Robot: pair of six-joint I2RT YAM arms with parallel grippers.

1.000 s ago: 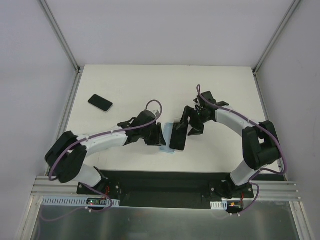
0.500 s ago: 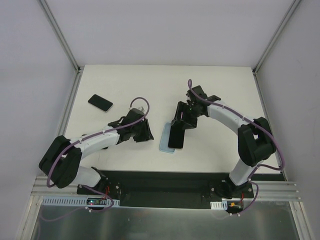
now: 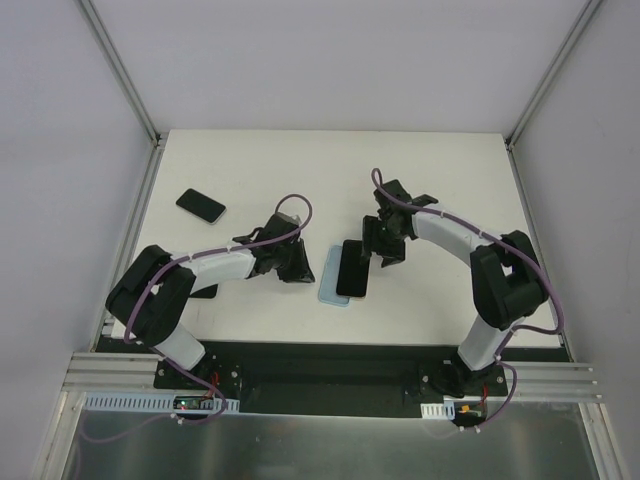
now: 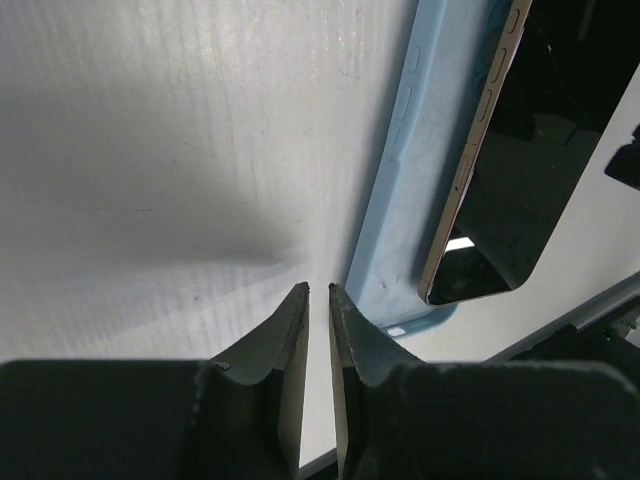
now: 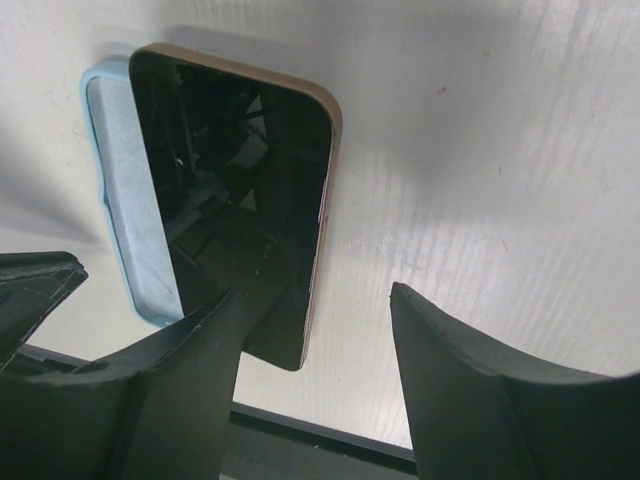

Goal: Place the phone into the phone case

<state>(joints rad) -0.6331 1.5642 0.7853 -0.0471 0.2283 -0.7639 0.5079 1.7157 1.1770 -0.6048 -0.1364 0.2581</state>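
Note:
The phone (image 3: 352,268), black with a gold rim, lies screen up and skewed on the light blue phone case (image 3: 327,278), overhanging the case's right side. In the left wrist view the case (image 4: 400,230) sits just ahead of my left gripper (image 4: 319,288), and the phone (image 4: 520,170) rests on its far edge. That gripper (image 3: 306,268) is shut with nothing in it, just left of the case. My right gripper (image 5: 312,292) is open at the phone's (image 5: 240,180) right edge, one finger over the screen, and holds nothing. The case (image 5: 120,200) shows beyond it.
A second dark phone (image 3: 201,206) lies at the far left of the white table (image 3: 450,180). A dark flat thing (image 3: 203,291) is partly hidden under the left arm. The black base rail (image 3: 330,355) runs along the near edge.
The right gripper has narrowed its jaws at the phone, which now lies across the case. The left gripper has moved slightly away from the case and narrowed its jaws.

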